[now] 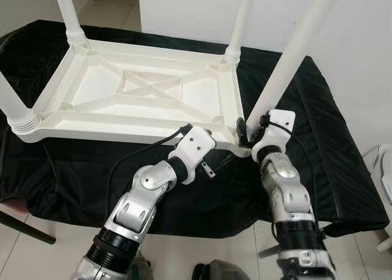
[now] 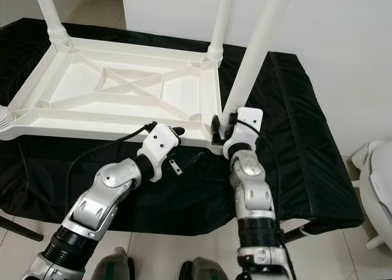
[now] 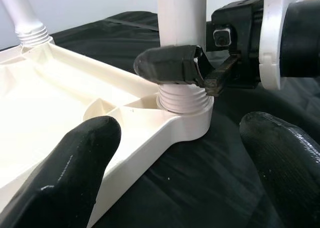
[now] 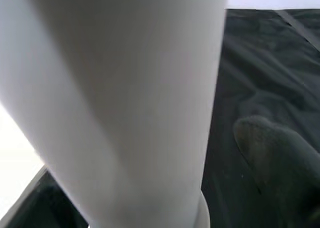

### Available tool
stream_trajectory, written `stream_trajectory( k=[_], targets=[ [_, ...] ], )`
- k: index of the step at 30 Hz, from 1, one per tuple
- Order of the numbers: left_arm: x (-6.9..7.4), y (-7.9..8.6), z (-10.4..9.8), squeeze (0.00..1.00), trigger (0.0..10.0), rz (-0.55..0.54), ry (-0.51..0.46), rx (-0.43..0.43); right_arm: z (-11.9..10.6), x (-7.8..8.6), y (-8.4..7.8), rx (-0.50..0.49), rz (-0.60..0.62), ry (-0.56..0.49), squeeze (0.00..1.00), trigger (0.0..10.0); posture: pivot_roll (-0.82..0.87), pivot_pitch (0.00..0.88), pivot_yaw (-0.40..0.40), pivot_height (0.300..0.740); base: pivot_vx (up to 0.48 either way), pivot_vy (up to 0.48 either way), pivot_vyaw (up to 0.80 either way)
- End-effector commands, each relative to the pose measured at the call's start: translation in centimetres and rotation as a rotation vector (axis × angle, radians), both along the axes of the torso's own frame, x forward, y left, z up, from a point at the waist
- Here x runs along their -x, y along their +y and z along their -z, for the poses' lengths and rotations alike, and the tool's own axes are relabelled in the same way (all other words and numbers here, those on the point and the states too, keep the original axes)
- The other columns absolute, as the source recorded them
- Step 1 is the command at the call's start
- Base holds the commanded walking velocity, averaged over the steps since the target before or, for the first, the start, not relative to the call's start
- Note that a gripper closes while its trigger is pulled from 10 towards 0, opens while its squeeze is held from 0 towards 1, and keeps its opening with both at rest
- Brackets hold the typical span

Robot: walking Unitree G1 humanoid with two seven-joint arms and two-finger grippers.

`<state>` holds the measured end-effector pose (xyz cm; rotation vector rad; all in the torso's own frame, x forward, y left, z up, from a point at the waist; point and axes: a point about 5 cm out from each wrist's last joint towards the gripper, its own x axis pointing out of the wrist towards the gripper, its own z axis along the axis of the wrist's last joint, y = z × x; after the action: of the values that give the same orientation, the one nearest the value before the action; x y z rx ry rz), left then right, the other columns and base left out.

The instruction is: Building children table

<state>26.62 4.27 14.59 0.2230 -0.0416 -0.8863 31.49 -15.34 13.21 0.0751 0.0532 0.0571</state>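
Observation:
A white plastic children's table (image 1: 122, 125) lies upside down on a black cloth, its ribbed underside facing up. Three legs stand in their corner sockets: far left (image 1: 67, 13), far right (image 1: 241, 19) and near left (image 1: 12, 105). The near right leg (image 1: 288, 65) rises tilted from its corner, its threaded base (image 3: 185, 99) sitting in the socket. My right gripper (image 1: 248, 133) is open around this leg just above the thread; one finger (image 3: 170, 64) wraps its front. My left gripper (image 3: 182, 130) is open, low beside the same corner at the table's near edge, touching nothing.
The black cloth (image 1: 331, 145) covers a low platform with its edge close in front of me. A white wall stands behind it. A white object (image 1: 384, 170) sits at the far right, and a dark bar (image 1: 24, 228) crosses the tiled floor at lower left.

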Motion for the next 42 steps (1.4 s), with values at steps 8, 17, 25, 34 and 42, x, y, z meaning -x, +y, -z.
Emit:
stream_trajectory(
  k=[8, 17, 25, 34, 42],
  targets=[
    [-0.4, 0.1, -0.1, 0.00, 10.0, -0.024, -0.002, -0.005, 0.1, -1.4, -1.0, 0.100, -0.295, -0.026, 0.00, 10.0, -0.01, 0.003, -0.080, 0.740, 0.000, 0.000, 0.00],
    [-0.5, 0.1, -0.2, 0.00, 10.0, -0.024, -0.007, -0.007, -0.1, -1.7, -0.2, 0.217, -0.608, -0.050, 0.00, 10.0, 0.00, 0.002, -0.078, 0.740, 0.000, 0.000, 0.00],
    [-0.4, 0.2, -0.3, 0.00, 10.0, -0.028, -0.008, -0.007, 0.3, -2.2, -0.1, 0.229, -0.746, -0.043, 0.00, 4.6, 0.01, 0.006, -0.078, 0.740, 0.000, 0.000, 0.00],
    [-0.3, 0.4, -0.3, 0.00, 10.0, -0.028, -0.004, -0.011, 1.0, -2.5, -0.8, 0.201, -0.723, -0.020, 0.00, 0.0, 0.01, 0.013, -0.073, 0.740, 0.000, 0.000, 0.00],
    [0.0, 0.3, -0.1, 0.00, 10.0, -0.023, 0.003, -0.009, 1.6, -2.1, -1.2, 0.183, -0.671, -0.019, 0.00, 9.3, 0.01, 0.018, -0.075, 0.740, 0.000, 0.000, 0.00]
  ],
)
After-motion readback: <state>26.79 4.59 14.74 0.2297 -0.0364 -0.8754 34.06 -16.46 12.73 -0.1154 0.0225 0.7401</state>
